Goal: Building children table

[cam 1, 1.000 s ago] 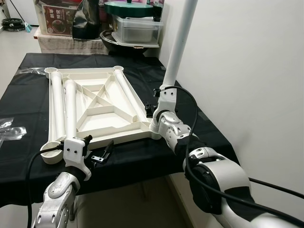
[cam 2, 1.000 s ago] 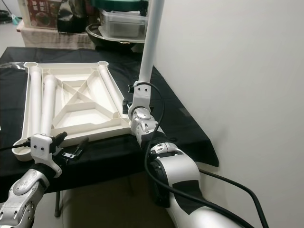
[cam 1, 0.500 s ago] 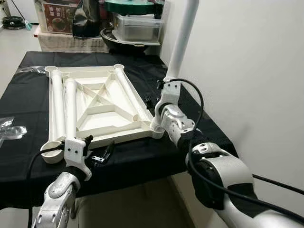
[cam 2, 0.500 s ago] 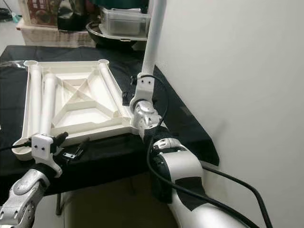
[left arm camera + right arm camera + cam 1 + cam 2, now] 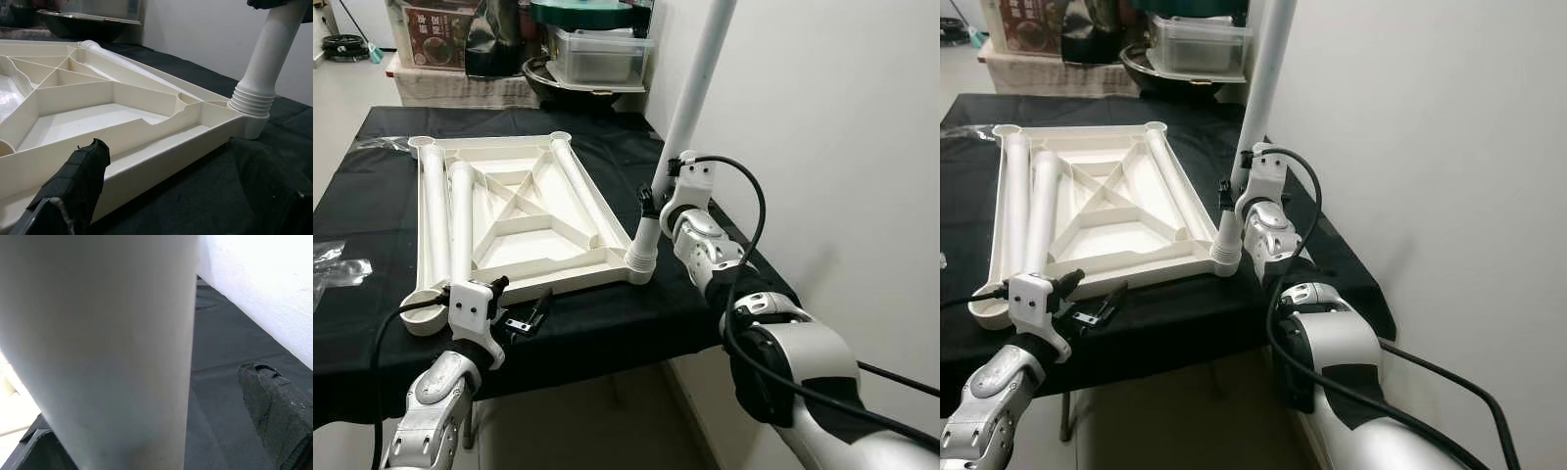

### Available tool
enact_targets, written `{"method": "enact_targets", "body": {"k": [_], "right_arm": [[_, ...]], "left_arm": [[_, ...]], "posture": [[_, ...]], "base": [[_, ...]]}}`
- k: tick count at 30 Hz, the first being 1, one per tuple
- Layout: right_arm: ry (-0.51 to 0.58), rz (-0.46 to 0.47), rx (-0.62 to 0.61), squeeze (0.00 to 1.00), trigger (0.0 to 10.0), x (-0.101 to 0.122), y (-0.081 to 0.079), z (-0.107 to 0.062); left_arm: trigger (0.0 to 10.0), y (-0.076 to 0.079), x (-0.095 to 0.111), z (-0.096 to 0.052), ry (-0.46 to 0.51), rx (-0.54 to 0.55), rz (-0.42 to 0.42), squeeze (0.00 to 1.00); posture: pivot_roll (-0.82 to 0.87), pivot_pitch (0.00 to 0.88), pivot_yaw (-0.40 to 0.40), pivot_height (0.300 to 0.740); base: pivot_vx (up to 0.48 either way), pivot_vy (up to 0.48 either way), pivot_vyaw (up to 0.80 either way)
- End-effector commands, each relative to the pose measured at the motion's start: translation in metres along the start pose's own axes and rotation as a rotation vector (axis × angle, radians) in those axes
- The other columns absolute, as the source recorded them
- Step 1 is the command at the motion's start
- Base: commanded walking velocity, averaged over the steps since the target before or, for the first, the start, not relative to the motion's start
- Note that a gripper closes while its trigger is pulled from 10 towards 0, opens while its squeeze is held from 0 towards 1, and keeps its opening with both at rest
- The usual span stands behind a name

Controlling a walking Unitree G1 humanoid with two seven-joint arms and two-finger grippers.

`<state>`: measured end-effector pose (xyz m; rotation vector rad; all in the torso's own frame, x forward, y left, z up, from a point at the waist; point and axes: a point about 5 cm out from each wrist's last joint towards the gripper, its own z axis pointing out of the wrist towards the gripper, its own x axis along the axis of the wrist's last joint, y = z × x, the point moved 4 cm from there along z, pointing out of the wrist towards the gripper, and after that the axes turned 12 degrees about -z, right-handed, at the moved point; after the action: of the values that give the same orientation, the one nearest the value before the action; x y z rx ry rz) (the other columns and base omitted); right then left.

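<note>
Since a second earlier, the tall white table leg (image 5: 690, 103) had been tilted slightly further toward the wall, and the right gripper (image 5: 651, 203) had been carried with it, away from the tray-like frame. The inverted white tabletop (image 5: 514, 217) was laid ribbed side up on the black cloth (image 5: 607, 333) of a table, with two loose white legs (image 5: 445, 220) lodged side by side along its left edge. The tall leg's ribbed foot (image 5: 254, 100) was seated in the near right corner socket. The right gripper was open around this leg low on its shaft. The left gripper (image 5: 521, 311) was held with fingers parted just above the cloth, beside the tabletop's near edge. A clear plastic bag (image 5: 335, 266) was recorded at the cloth's left edge.
</note>
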<state>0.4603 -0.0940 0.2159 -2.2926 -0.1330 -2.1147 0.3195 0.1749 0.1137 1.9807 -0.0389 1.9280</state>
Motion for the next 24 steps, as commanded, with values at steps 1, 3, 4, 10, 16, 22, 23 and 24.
{"method": "enact_targets", "body": {"k": [1,3,4,10,16,22,23,24], "right_arm": [[0.017,0.014,-0.012,1.00,10.0,0.000,0.007,0.000],[0.023,0.026,-0.001,1.00,10.0,0.002,0.006,-0.001],[0.023,0.026,-0.001,1.00,10.0,0.002,0.006,-0.001],[0.061,0.098,0.078,1.00,10.0,0.010,-0.011,-0.004],[0.079,0.100,0.080,1.00,10.0,0.013,-0.010,-0.006],[0.098,0.075,0.076,0.43,10.0,0.012,-0.004,-0.011],[0.096,0.067,0.075,0.00,10.0,0.008,-0.002,-0.013],[0.092,0.061,0.073,0.00,10.0,0.006,-0.001,-0.015]], "left_arm": [[10.0,0.002,-0.005,0.001,-0.023,-0.012,0.013,0.00],[10.0,0.002,-0.005,0.002,-0.023,-0.014,0.014,0.00],[10.0,0.002,-0.005,0.002,-0.023,-0.014,0.014,0.00],[10.0,0.002,-0.004,0.003,-0.024,-0.021,0.014,0.00],[10.0,0.002,-0.005,0.003,-0.026,-0.024,0.010,0.00],[10.0,0.002,-0.006,0.003,-0.029,-0.026,0.008,0.00],[10.0,0.003,-0.007,0.003,-0.031,-0.027,0.007,0.00],[10.0,0.003,-0.007,0.003,-0.032,-0.029,0.007,0.00]], "posture": [[0.08,0.000,-0.135,0.740],[0.08,0.000,-0.133,0.740],[0.08,0.000,-0.133,0.740],[0.07,0.000,-0.127,0.740],[0.06,0.000,-0.124,0.740],[0.05,0.000,-0.119,0.740],[0.04,0.000,-0.117,0.740],[0.04,0.000,-0.115,0.740]], "base": [[0.000,0.000,0.00],[0.000,0.000,0.00],[0.000,0.000,0.00],[0.000,0.000,0.00],[0.000,0.000,0.00],[0.000,0.000,0.00],[0.000,0.000,0.00],[0.000,0.000,0.00]]}}
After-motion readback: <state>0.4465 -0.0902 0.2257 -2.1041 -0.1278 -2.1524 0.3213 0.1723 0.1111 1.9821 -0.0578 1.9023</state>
